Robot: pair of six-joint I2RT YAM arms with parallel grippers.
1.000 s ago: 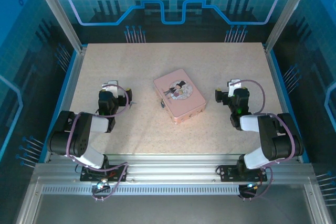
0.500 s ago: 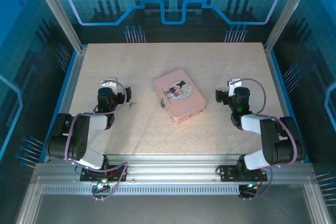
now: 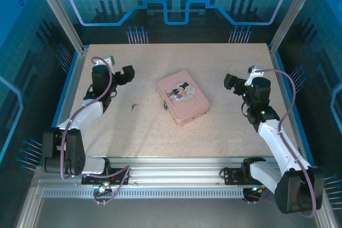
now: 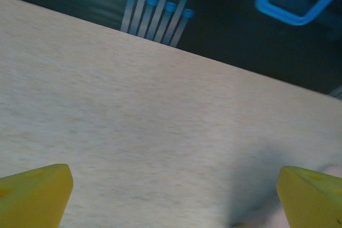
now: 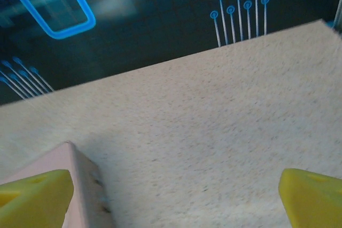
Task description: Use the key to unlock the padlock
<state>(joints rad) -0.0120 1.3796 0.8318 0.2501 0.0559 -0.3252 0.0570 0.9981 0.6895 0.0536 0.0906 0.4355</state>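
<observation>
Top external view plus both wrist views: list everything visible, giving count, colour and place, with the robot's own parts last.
pink rectangular tin box with a picture lid: one, pink, middle of the table
tiny dark metal padlock: one, dark, at the tin's left edge
small dark key: one, dark grey, flat on the table, left of the tin and apart from it
speckled beige table: one, beige, under everything
blue circuit-patterned wall panels: several, blue, behind and at both sides
aluminium frame rail: one, silver, near edge
left gripper: one, yellow fingertips, open and empty, over bare table beyond the key
right gripper: one, yellow fingertips, open and empty, right of the tin
</observation>
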